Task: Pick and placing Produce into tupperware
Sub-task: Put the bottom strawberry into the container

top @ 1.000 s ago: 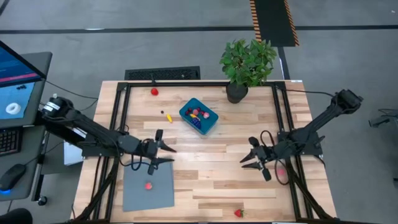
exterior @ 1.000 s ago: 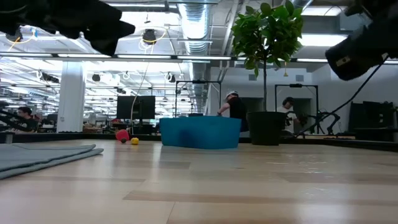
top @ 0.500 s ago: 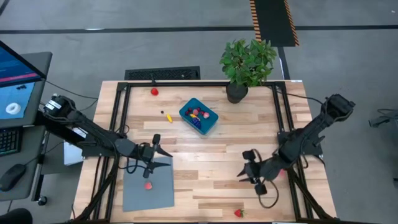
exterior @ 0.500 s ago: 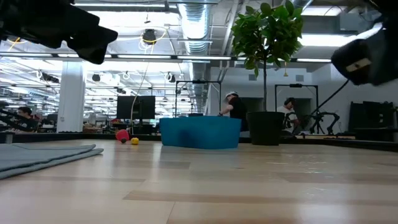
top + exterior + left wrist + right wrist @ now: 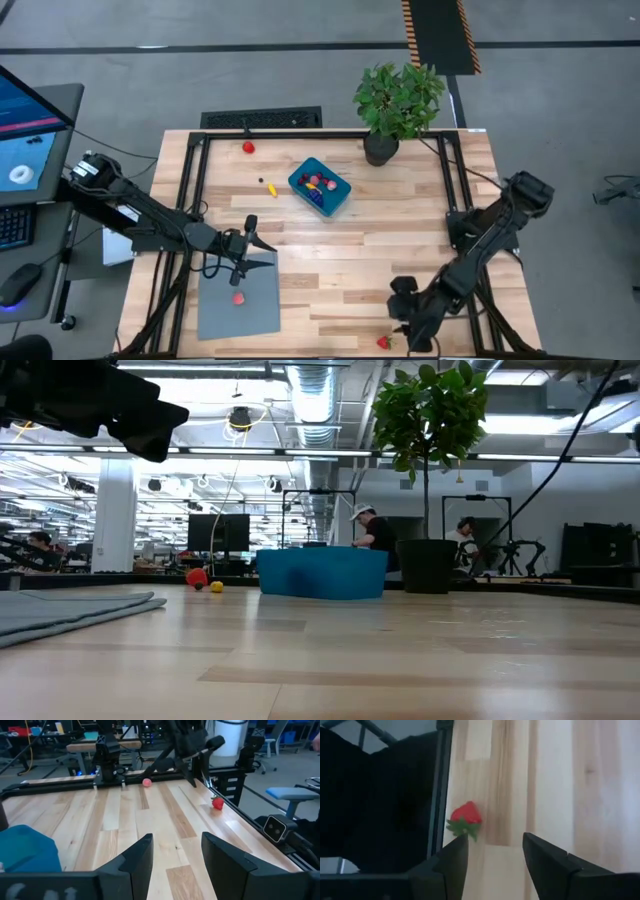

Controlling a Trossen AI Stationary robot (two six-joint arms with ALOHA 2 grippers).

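Observation:
The teal tupperware [image 5: 320, 187] sits toward the table's far side with several toy pieces inside, and shows in the low view [image 5: 322, 572]. Loose produce lies around: a strawberry [image 5: 383, 342] at the near edge, a red piece [image 5: 248, 147] at the far edge, a yellow piece [image 5: 271, 190] left of the tupperware, and a pink piece [image 5: 238, 297] on the grey sheet [image 5: 238, 300]. My right gripper [image 5: 402, 325] hangs open just right of the strawberry [image 5: 465, 820]. My left gripper [image 5: 258, 245] hovers open over the sheet's far edge.
A potted plant [image 5: 397, 105] stands at the far edge, right of the tupperware. Another pink ball [image 5: 146, 782] lies by the right frame rail. Black rails run along the table's left and right sides. Bare wood lies between the two grippers.
My right gripper has swung from mid-table on the right toward the near edge, coming down beside the strawberry and leaving the low view. My left gripper has drawn back slightly toward the table's left, then held still. No produce has moved.

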